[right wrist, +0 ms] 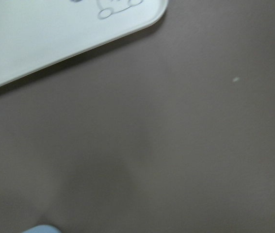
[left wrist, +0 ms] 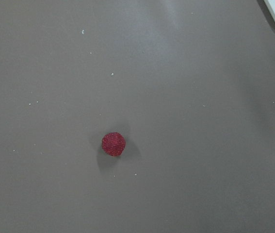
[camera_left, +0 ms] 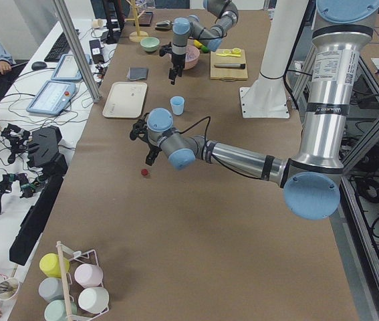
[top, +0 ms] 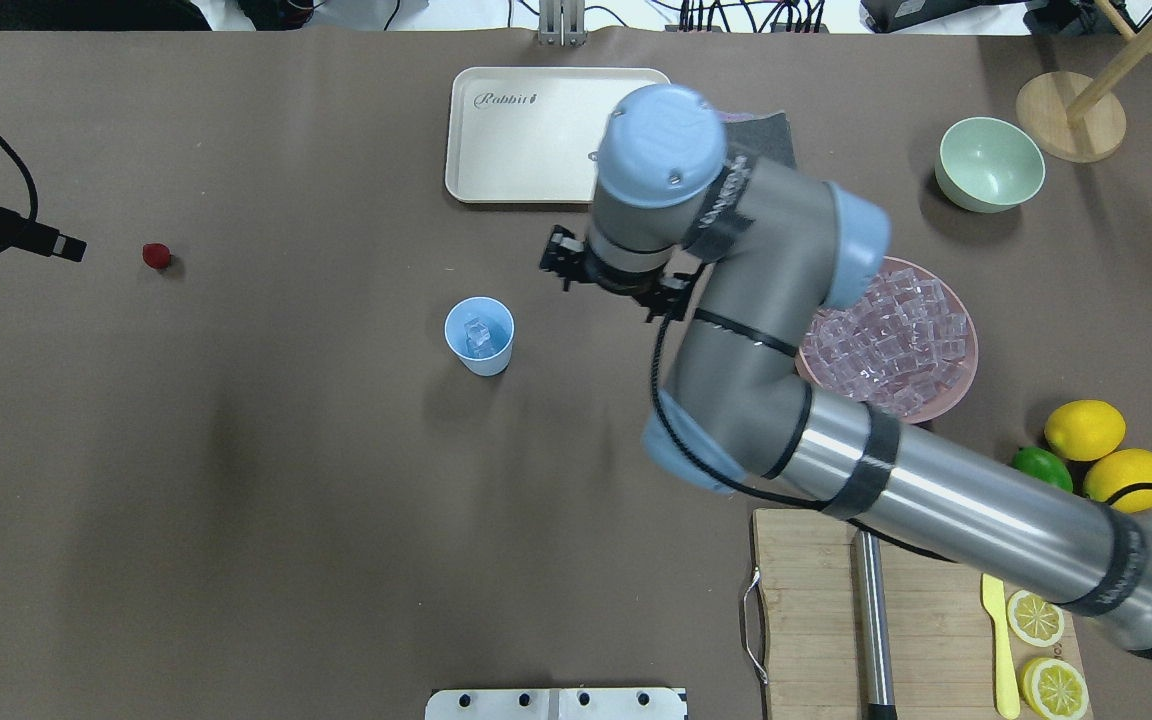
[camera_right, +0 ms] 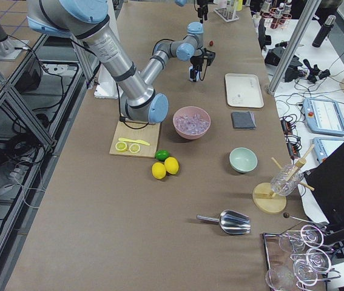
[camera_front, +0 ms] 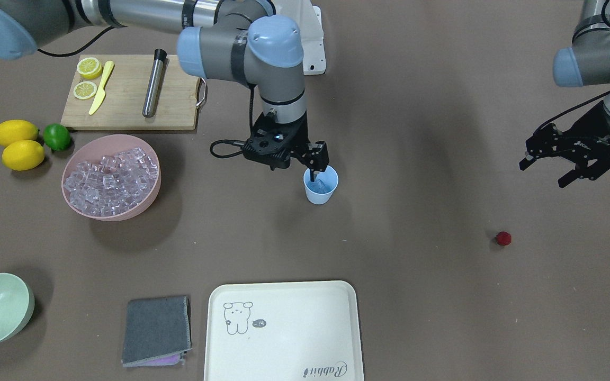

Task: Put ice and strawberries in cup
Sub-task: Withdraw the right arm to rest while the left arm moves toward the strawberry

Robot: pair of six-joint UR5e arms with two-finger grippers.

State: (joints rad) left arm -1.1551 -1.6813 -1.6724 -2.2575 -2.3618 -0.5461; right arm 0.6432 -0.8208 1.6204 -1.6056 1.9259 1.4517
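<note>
The left gripper (camera_front: 542, 174) is spread wide and holds nothing; one strawberry (camera_front: 503, 238) lies on the table (camera_front: 416, 159) near it, untouched. The right gripper (camera_front: 314, 170) is held just above the one cup (camera_front: 321, 193); it is spread wide. At least one ice cube (top: 478, 335) is seen in the cup, and many more are heaped in one pink bowl (camera_front: 149, 202).

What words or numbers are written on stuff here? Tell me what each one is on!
"Rabbit": in curly letters on the cream tray.
Mark in the little bubble beside the tray's animal drawing: too small to read for sure.
Lettering on the left arm: too small to read.
Nothing else readable shows.
</note>
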